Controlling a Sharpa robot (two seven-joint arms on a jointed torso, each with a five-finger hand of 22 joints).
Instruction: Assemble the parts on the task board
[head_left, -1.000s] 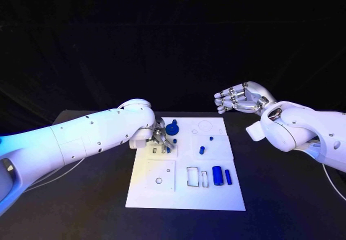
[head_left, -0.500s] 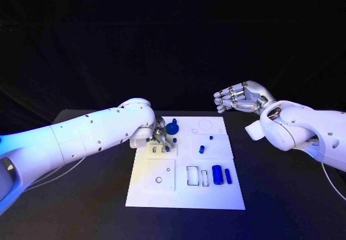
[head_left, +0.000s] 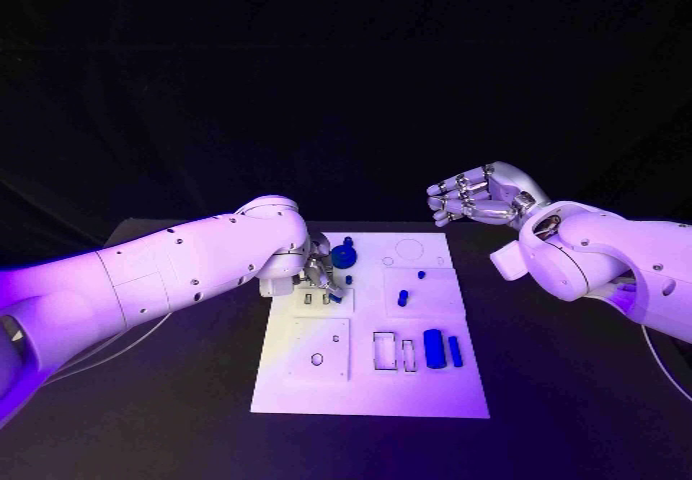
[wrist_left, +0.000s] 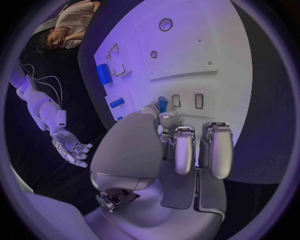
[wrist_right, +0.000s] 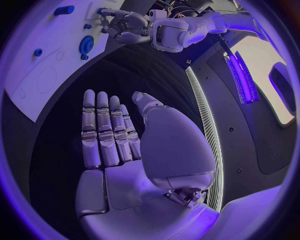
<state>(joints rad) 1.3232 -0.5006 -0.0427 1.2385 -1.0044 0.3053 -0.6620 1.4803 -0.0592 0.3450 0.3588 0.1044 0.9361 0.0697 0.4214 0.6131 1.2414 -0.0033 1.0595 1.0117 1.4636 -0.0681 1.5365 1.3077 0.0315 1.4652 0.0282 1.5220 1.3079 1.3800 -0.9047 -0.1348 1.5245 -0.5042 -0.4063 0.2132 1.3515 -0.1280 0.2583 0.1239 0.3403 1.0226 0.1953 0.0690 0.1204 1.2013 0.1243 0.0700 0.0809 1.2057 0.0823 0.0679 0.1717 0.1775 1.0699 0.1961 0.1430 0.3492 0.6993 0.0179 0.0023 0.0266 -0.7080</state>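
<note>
the left hand (head_left: 320, 279) pinches a small blue part (wrist_left: 162, 103) above the board (head_left: 369, 395), just by two slots. the right hand (head_left: 480, 196) hangs apart, fingers loose, holding nothing. more parts (head_left: 434, 350) lie loose nearer the robot, so much is left.

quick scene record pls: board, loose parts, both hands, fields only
surface: black table
board: white task board, middle of table
loose parts: two blue cylinders lying side by side near the board's right edge; blue gear toward its far end
left hand: above the board beside the gear, pinching a small blue part at its fingertips
right hand: raised off the board's far right corner, fingers apart, holding nothing
</note>
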